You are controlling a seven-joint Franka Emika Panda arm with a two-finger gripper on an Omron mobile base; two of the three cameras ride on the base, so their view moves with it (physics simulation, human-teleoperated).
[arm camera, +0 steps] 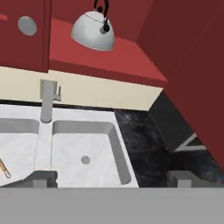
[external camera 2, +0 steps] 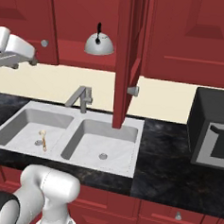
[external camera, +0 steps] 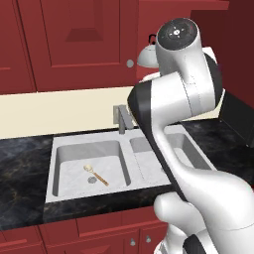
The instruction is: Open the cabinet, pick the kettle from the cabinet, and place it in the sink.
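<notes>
The dark red cabinet point(external camera 2: 125, 58) has its right door swung out, seen edge-on over the sink; its left door point(external camera: 82, 34) is closed. The silver-grey kettle point(external camera: 147, 55) point(external camera 2: 99, 45) point(arm camera: 93, 31) stands upright on the red shelf point(arm camera: 113, 59) inside. My gripper point(arm camera: 111, 178) is open with nothing between its fingers. It hovers above the counter, below and in front of the kettle and well apart from it. The light grey double-basin sink point(external camera: 127, 163) point(external camera 2: 72, 130) point(arm camera: 43, 144) lies under the shelf.
A small wooden-handled spoon point(external camera: 96, 175) point(external camera 2: 43, 140) lies in the left basin. The square grey faucet point(external camera: 121, 119) point(external camera 2: 81, 98) point(arm camera: 46, 103) rises behind the sink. A black microwave point(external camera 2: 212, 130) stands on the dark counter to the right. The open door hangs over the right basin.
</notes>
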